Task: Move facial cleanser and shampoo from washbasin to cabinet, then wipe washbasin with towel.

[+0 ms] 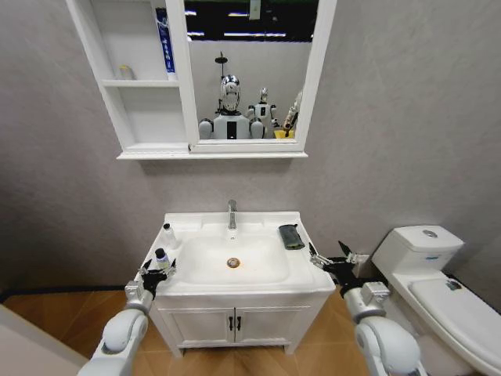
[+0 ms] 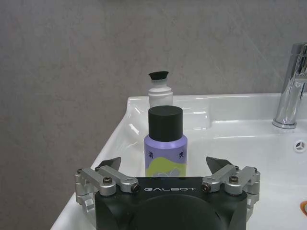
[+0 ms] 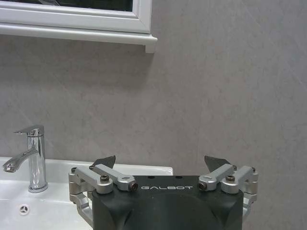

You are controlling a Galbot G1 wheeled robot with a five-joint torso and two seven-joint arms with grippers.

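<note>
On the left rim of the white washbasin (image 1: 301,270) stand two bottles. The purple one with a black cap (image 1: 162,257) (image 2: 165,148) is nearer, and a white one with a dark top (image 1: 167,235) (image 2: 159,91) stands behind it. I cannot tell which is the facial cleanser and which the shampoo. My left gripper (image 1: 159,270) (image 2: 165,165) is open, with the purple bottle just ahead between its fingertips. The dark folded towel (image 1: 291,236) lies on the right rim. My right gripper (image 1: 329,254) (image 3: 160,163) is open and holds nothing, just off the basin's right edge. The cabinet (image 1: 141,117) hangs above on the left.
The chrome tap (image 1: 232,213) (image 2: 292,91) (image 3: 29,158) stands behind the bowl, which has a brass drain (image 1: 232,262). A blue tube (image 1: 164,43) and a small item (image 1: 125,72) are on the cabinet shelves beside the mirror (image 1: 250,70). A white toilet (image 1: 438,282) is close on the right.
</note>
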